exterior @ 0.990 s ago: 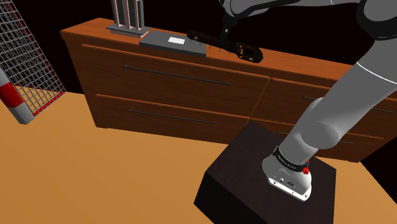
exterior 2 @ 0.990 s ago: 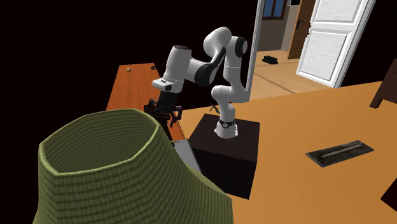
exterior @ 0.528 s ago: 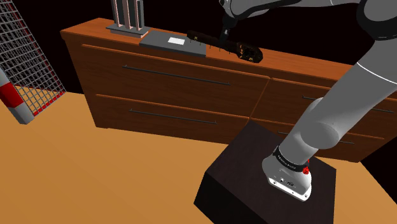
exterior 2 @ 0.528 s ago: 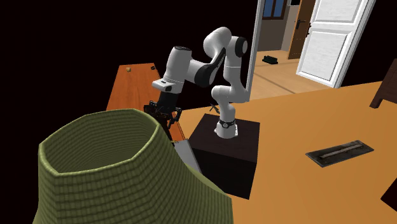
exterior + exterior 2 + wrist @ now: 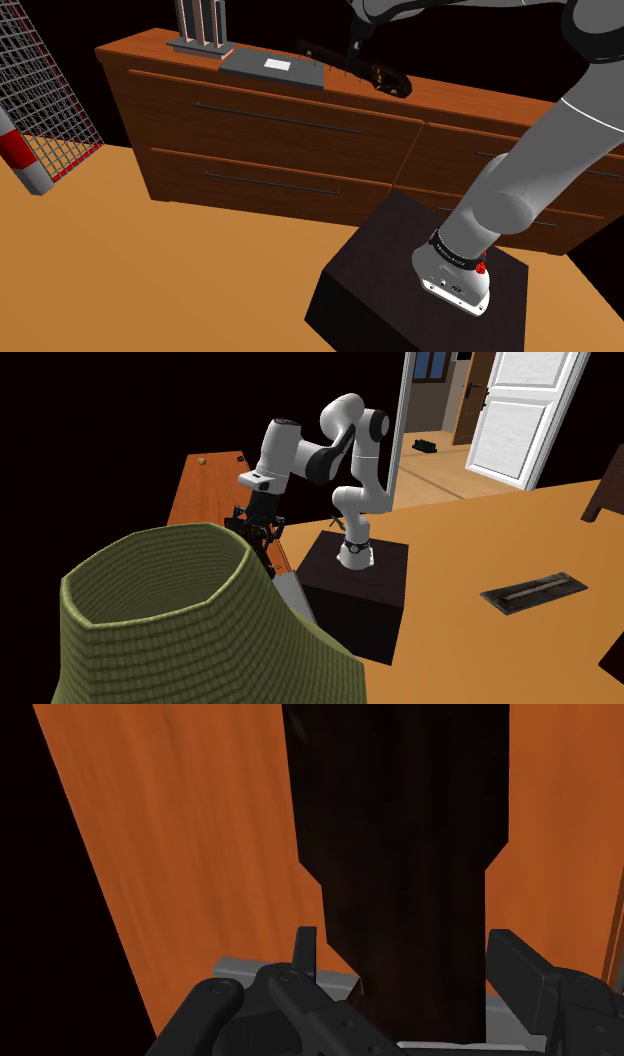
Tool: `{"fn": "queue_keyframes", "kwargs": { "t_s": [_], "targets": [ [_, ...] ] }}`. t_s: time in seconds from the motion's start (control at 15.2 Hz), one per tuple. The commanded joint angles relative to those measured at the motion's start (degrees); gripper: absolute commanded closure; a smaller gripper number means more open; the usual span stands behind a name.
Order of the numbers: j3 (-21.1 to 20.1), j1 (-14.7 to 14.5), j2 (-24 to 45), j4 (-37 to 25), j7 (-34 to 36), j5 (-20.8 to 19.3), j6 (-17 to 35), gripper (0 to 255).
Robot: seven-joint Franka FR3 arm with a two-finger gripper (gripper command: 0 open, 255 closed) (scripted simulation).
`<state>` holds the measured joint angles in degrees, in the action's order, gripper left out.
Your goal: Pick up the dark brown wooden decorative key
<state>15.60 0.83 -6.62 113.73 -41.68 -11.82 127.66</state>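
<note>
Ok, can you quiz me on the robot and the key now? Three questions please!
1. True or false: the gripper is shut on the dark brown key.
2. What is under the key? A: a wooden dresser. B: a bed. C: a bathtub.
3. Fill in: the flat grey slab near the key has a ___ label.
Key: 1 true; 2 A; 3 white.

A long reddish-brown wooden dresser (image 5: 280, 130) with wide drawers stands on an orange floor (image 5: 150, 270). On its top lie a flat grey slab with a white label (image 5: 272, 68) and, just beside it, a grey rack of upright posts (image 5: 203, 25). A wire mesh panel (image 5: 45, 80) stands at the shoulder view's left.
</note>
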Motion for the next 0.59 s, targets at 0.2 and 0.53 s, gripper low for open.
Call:
{"fn": "queue_keyframes", "kwargs": {
  "t_s": [0.2,0.53],
  "targets": [
    [-0.10,-0.11,-0.34,-3.68,-0.70,0.39,-3.93,255],
    [-0.20,-0.23,-0.29,-7.55,-1.34,0.80,-7.73,255]
  ]
}}
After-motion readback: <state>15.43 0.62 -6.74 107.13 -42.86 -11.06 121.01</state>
